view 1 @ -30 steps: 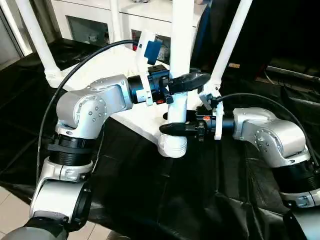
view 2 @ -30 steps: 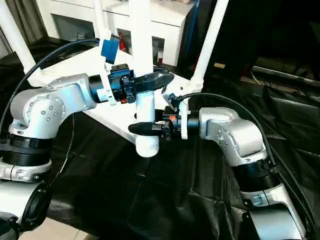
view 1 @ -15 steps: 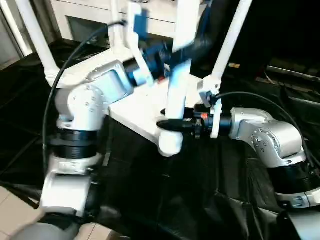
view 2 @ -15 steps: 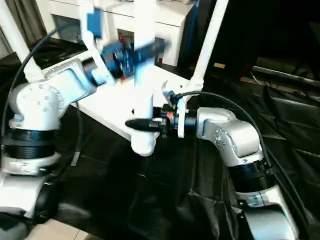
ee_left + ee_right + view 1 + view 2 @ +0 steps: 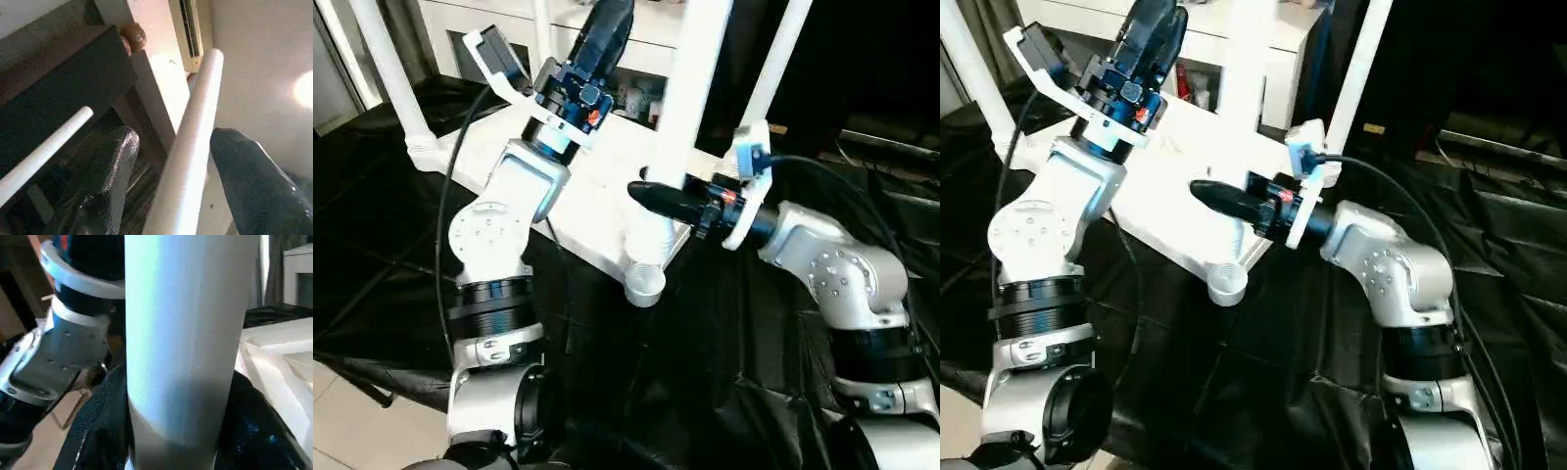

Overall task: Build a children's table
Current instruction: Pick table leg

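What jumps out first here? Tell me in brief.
A white leg stands tilted at the near corner of the upturned tabletop, with the right gripper clamped low on it. The left gripper points up beside the leg, fingers open but clear of it.

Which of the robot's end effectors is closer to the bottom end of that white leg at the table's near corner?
Right. The right end effector clamps the leg just above the corner socket; the left end effector is raised high, farther away.

Bright daylight, sharp, dark surroundings
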